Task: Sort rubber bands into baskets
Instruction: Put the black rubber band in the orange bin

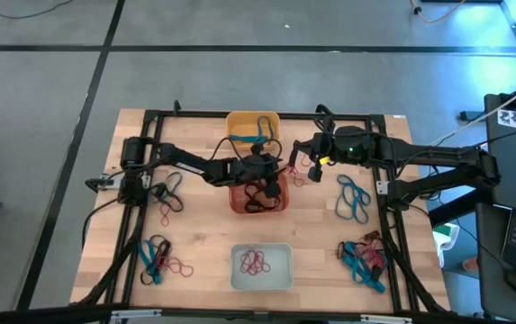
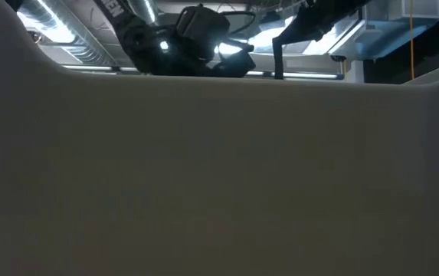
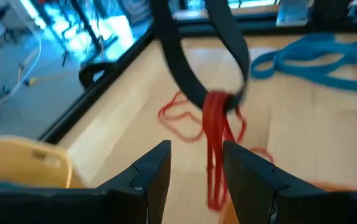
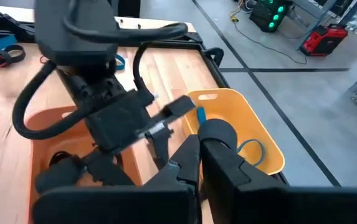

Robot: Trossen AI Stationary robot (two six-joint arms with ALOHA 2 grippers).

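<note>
The right gripper (image 1: 301, 167), clenched on a black band with a red rubber band (image 3: 215, 146) hanging from it, hangs beside the open left gripper (image 3: 194, 177); the next move seems a carry to the whitish basket (image 1: 261, 281).

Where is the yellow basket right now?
In the high view, the yellow basket sits at the table's far edge, near the middle, just behind the red-orange basket. The left gripper hovers over the red-orange one.

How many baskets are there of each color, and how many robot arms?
Yellow-orange basket: 1
Red-orange basket: 1
Whitish basket: 1
Robot arms: 2, the left gripper over the red-orange basket and the right gripper beside it
Total: 3 baskets and 2 arms, 5 things
</note>
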